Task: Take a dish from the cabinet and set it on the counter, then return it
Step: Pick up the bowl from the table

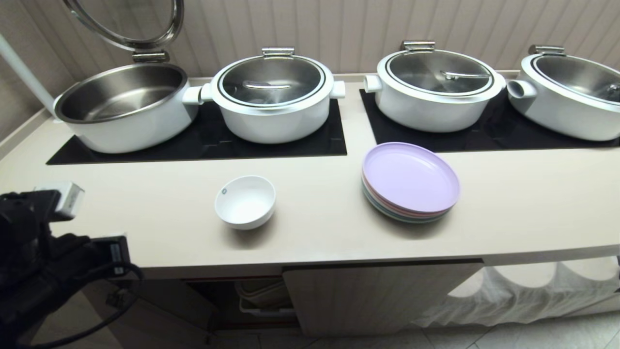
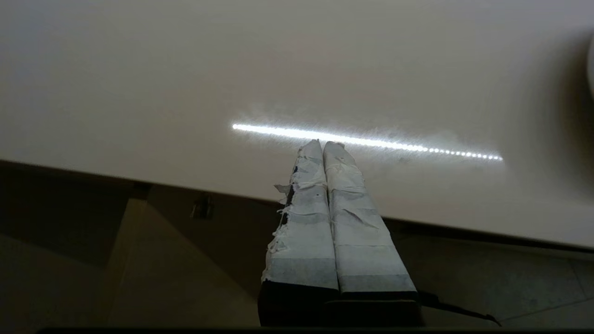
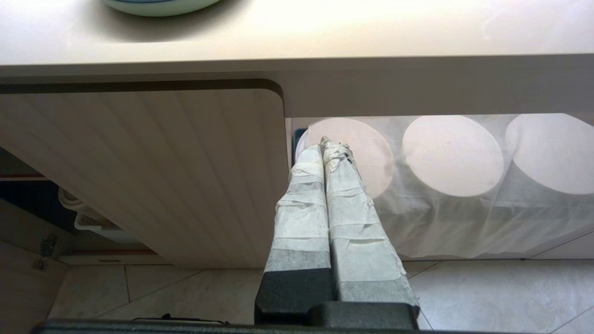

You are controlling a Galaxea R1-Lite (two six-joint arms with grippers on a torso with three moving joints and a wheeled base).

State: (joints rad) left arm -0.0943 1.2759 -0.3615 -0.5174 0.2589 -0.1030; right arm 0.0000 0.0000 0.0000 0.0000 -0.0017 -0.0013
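Observation:
The dish (image 1: 245, 201), a small white bowl, stands upright and alone on the cream counter (image 1: 160, 228), near its front edge. My left arm (image 1: 34, 252) is low at the counter's left front, well left of the dish. In the left wrist view the left gripper (image 2: 323, 144) is shut with nothing in it, its taped tips just over the counter's (image 2: 278, 69) front edge. The right gripper (image 3: 325, 143) is shut and empty, parked below the counter just right of the cabinet's fluted door (image 3: 162, 176). Left of that door (image 1: 378, 295) the cabinet stands open (image 1: 242, 295).
Several large white pots stand on the black hob panels (image 1: 310, 140) at the back; the leftmost pot (image 1: 123, 104) has its lid raised. A stack of pastel plates (image 1: 410, 182) sits right of the dish. White cloth (image 1: 533, 291) hangs under the counter on the right.

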